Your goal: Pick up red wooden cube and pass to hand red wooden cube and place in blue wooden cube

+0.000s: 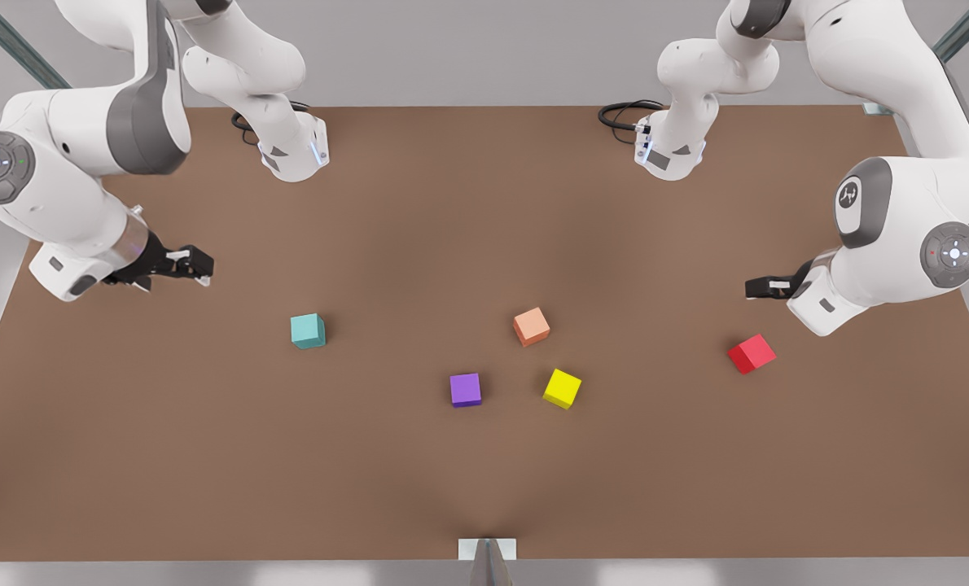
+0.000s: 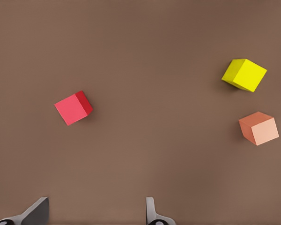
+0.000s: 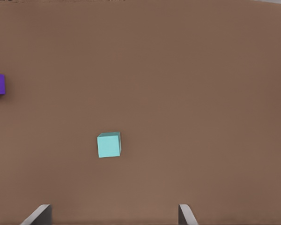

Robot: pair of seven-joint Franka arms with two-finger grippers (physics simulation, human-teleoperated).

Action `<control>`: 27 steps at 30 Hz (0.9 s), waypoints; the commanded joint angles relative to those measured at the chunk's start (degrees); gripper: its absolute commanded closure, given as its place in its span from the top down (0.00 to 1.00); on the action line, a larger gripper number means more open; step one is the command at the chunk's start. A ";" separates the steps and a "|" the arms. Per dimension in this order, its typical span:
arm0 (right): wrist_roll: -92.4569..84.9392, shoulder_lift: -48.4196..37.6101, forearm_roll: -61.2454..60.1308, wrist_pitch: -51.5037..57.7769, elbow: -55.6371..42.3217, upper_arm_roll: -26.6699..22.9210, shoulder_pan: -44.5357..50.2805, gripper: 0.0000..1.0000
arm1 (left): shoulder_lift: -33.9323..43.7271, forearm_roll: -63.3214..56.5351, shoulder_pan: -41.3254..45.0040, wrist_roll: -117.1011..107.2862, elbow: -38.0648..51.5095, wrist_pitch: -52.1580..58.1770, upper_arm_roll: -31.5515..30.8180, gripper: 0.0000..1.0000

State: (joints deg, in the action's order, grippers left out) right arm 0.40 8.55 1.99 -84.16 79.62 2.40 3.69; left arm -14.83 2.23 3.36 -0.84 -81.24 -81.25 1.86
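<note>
**Left gripper lines up on the red wooden cube**

Nothing lifted yet: the red wooden cube [image 1: 751, 353] sits flat on the brown worktop [image 1: 484, 488], and everything here is measured from it. Just beside and above it, toward the front view's right, hangs the left gripper [image 1: 755, 288], fingers [image 2: 151, 212] spread apart and empty. In the left wrist view the cube [image 2: 74, 108] lies ahead of the fingertips and turned at an angle to them.

That angle is the thing to get right, I'd say. The wrist wants rotating so the pads meet two flat faces, not corners, before coming straight down over the cube's middle.

Well apart from the red cube, past the salmon-orange cube [image 1: 531, 326], the yellow cube [image 1: 562, 388] and the purple cube [image 1: 465, 390], rests the blue wooden cube [image 1: 308, 330], the teal one. The right gripper [image 1: 199, 267] waits beyond it, fingers [image 3: 185, 214] parted and holding nothing, with that cube [image 3: 109, 144] in front of them.

A grip low on the red cube risks crowding the handover; leave faces free for the other gripper.
</note>
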 commanded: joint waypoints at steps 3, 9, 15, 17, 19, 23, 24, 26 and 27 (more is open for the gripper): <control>3.82 -0.11 -0.15 0.14 0.19 -0.47 -0.62 1.00 | -0.12 -0.03 -0.02 -0.74 0.03 -0.23 0.07 1.00; 3.64 1.12 0.12 -1.18 0.72 -0.47 -0.71 1.00 | -10.31 3.30 -0.46 -13.65 -9.47 -26.68 3.41 1.00; 3.64 1.12 -0.50 -2.41 0.72 -0.56 -1.23 1.00 | -14.62 4.10 -1.87 -20.26 -16.76 -40.83 5.70 1.00; 3.64 1.12 -0.68 -2.41 0.89 -0.56 -1.23 1.00 | -14.62 4.10 -2.31 -20.26 -18.43 -41.97 7.01 1.00; 3.64 1.12 -0.76 -2.41 1.07 -0.56 -1.23 1.00 | -14.62 4.19 -2.75 -20.34 -19.05 -41.80 8.15 1.00; 3.64 1.12 -0.76 -2.32 1.16 -0.56 -1.15 1.00 | -14.44 4.36 -2.66 -20.17 -21.68 -41.98 9.65 1.00; 3.64 1.21 -0.76 -2.32 1.16 -0.56 -1.15 1.00 | -14.44 4.28 -2.66 -20.17 -22.21 -41.98 9.65 1.00; 3.64 1.12 -0.76 -2.32 1.16 -0.47 -1.15 1.00 | -14.53 4.36 -2.57 -20.26 -22.47 -41.98 9.65 1.00; 3.64 1.12 -0.76 -2.32 1.16 -0.47 -1.15 1.00 | -14.62 4.36 -2.57 -20.26 -22.65 -42.06 9.65 1.00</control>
State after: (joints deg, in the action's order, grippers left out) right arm 3.25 9.77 1.28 -86.42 80.83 1.91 2.53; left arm -29.51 6.60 0.78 -14.21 -103.84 -121.40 11.50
